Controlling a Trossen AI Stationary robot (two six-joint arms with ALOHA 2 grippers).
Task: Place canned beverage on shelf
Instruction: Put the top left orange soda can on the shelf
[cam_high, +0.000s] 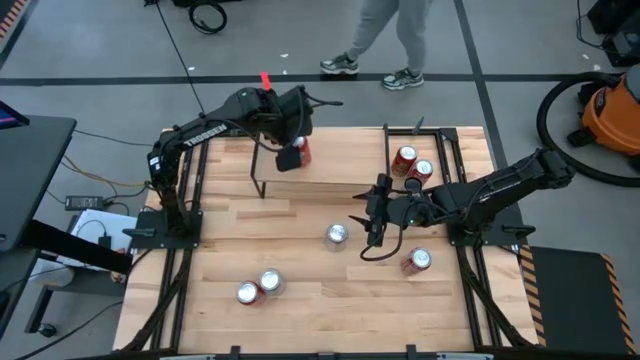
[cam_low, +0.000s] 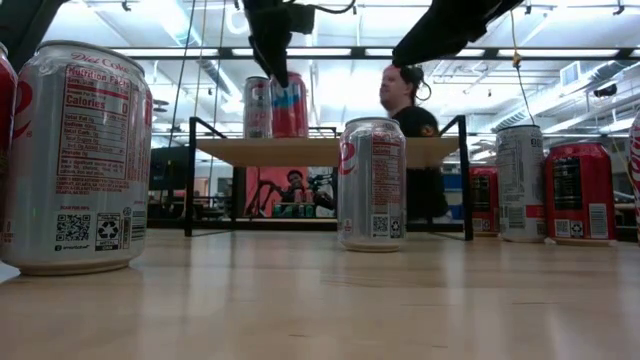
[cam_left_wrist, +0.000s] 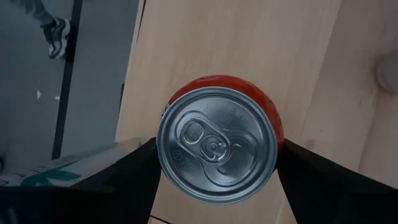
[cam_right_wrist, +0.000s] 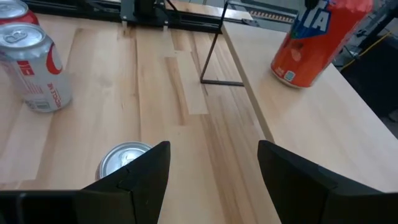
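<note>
My left hand (cam_high: 291, 150) is over the left end of the shelf (cam_high: 330, 175), its two fingers (cam_left_wrist: 124, 180) set against either side of a red can (cam_left_wrist: 217, 144); seen level across the tabletop (cam_high: 300, 290), that can stands upright on the shelf board with a silver can (cam_low: 257, 107) just beside it; I cannot tell whether the fingers are pressing or have let go, though they sit right at the can's sides; I judge this to be the setting-down step, with the can's base on the board and only the release left.

My right hand (cam_high: 378, 215) hangs high over the middle of the tabletop, fingers apart and holding nothing; a silver-topped can (cam_right_wrist: 124, 158) stands just ahead of it, near one fingertip rather than between the two.

Other cans stand loose: two by the right rear corner (cam_high: 412, 165), one near my right arm (cam_high: 418, 261), two at the front left (cam_high: 259, 287); a person (cam_low: 412, 110) shows beyond the shelf.

Next, my left hand should spread wide enough to clear the can, then lift straight up so neither finger tips it or knocks its silver neighbour; my right hand needs to shift sideways and come down to straddle the silver-topped can before closing.
</note>
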